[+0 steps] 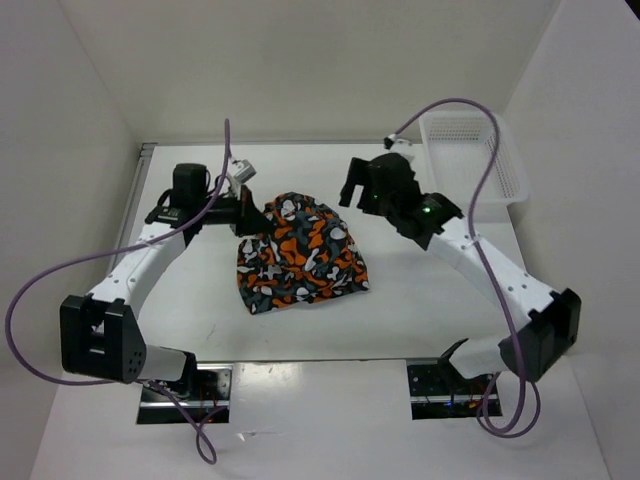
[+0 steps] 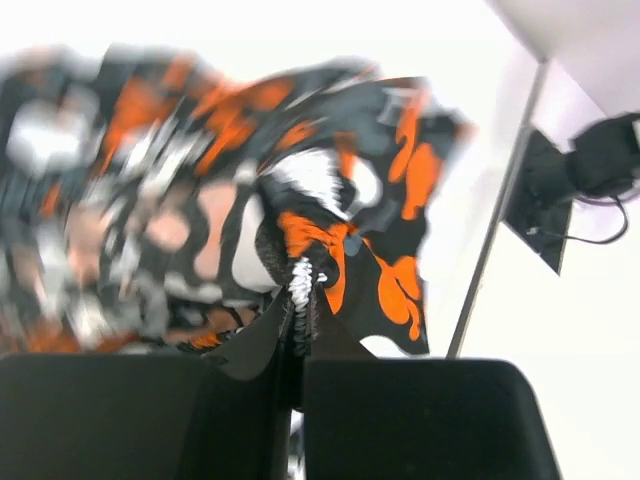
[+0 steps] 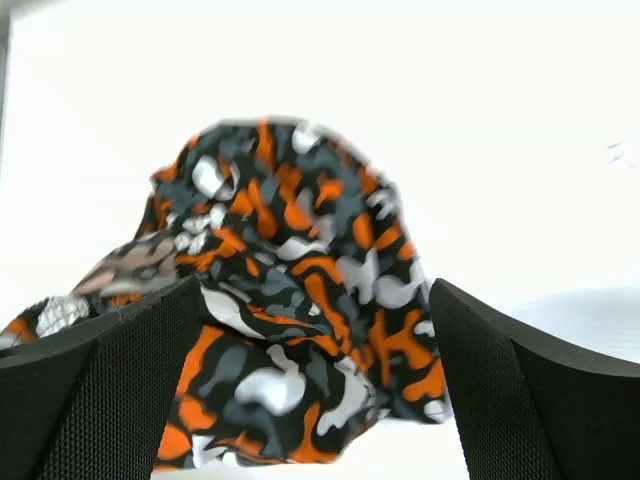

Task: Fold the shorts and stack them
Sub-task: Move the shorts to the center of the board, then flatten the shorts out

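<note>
The soft, light, orange-grey-black-white camouflage fabric shorts (image 1: 300,255), crumpled mid white worktop (image 1: 420,310), will likely sag, so seams suit gripping: left gripper (image 2: 300,340) pinches their left edge, right gripper (image 1: 362,190) hovers spread nearby.

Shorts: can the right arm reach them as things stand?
Probably yes. The right gripper hangs open by the shorts, facing them, nothing between; the left gripper is shut on their far left edge.
</note>
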You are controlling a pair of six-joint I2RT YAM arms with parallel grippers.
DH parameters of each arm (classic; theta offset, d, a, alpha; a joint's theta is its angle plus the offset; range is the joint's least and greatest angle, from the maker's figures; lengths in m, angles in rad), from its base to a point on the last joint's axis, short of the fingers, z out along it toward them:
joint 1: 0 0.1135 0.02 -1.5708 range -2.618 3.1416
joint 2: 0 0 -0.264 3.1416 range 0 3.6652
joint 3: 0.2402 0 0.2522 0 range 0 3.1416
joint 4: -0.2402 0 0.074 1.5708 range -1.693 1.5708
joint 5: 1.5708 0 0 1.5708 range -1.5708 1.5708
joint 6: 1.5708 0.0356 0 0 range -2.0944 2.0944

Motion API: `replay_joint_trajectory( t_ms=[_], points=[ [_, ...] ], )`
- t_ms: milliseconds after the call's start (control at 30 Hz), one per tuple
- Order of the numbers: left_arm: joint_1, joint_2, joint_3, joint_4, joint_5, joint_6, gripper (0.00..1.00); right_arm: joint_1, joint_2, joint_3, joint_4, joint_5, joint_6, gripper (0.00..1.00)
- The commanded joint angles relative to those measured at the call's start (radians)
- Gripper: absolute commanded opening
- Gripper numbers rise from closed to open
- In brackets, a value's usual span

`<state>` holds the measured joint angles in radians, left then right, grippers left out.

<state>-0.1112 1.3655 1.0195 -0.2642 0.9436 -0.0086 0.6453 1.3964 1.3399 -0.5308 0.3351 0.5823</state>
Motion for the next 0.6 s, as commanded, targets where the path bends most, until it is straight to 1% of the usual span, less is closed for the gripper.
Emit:
replay_joint_trajectory(
  t_ms=[0,33,100,133,167,200,233,267,300,333,367,433,467,567],
  points=[
    [-0.115,-0.002,0.148,0.091,0.075,0.009,0.0,-0.029,-0.153,-0.031,0.043,0.085,-0.038,1.0],
    [-0.184,0.012,0.172,0.12,0.055,0.009,0.0,-0.047,-0.18,-0.053,0.052,0.085,-0.038,1.0],
    [-0.255,0.078,0.246,0.177,0.029,0.009,0.0,-0.078,-0.23,-0.074,0.068,0.097,-0.023,1.0],
    [-0.29,0.105,0.267,0.193,0.029,0.009,0.0,-0.117,-0.279,-0.097,0.08,0.081,-0.01,1.0],
    [-0.358,0.157,0.287,0.219,0.005,0.009,0.0,-0.136,-0.301,-0.107,0.08,0.07,-0.001,1.0],
    [-0.392,0.182,0.321,0.235,0.004,0.009,0.0,-0.151,-0.321,-0.119,0.08,0.07,-0.001,1.0],
    [-0.454,0.223,0.338,0.235,0.004,0.009,0.04,-0.16,-0.354,-0.13,0.08,0.058,-0.01,1.0],
    [-0.476,0.242,0.359,0.235,0.004,0.009,0.15,-0.171,-0.365,-0.145,0.062,0.058,-0.01,1.0],
    [-0.493,0.257,0.381,0.209,0.004,0.009,0.44,-0.171,-0.366,-0.145,0.052,0.026,-0.025,1.0],
    [-0.493,0.267,0.422,0.182,-0.005,0.009,0.87,-0.171,-0.379,-0.156,0.042,0.007,-0.036,1.0],
    [-0.493,0.267,0.438,0.118,-0.031,0.009,0.94,-0.171,-0.379,-0.169,0.032,-0.013,-0.048,1.0],
    [-0.46,0.239,0.438,0.059,-0.068,0.009,1.0,-0.171,-0.379,-0.198,0.017,-0.071,-0.048,1.0],
    [-0.406,0.221,0.417,0.059,-0.098,0.009,1.0,-0.171,-0.379,-0.211,0.017,-0.088,-0.058,1.0],
    [-0.302,0.13,0.331,0.037,-0.141,0.009,1.0,-0.171,-0.379,-0.258,0.006,-0.149,-0.058,1.0]
  ],
)
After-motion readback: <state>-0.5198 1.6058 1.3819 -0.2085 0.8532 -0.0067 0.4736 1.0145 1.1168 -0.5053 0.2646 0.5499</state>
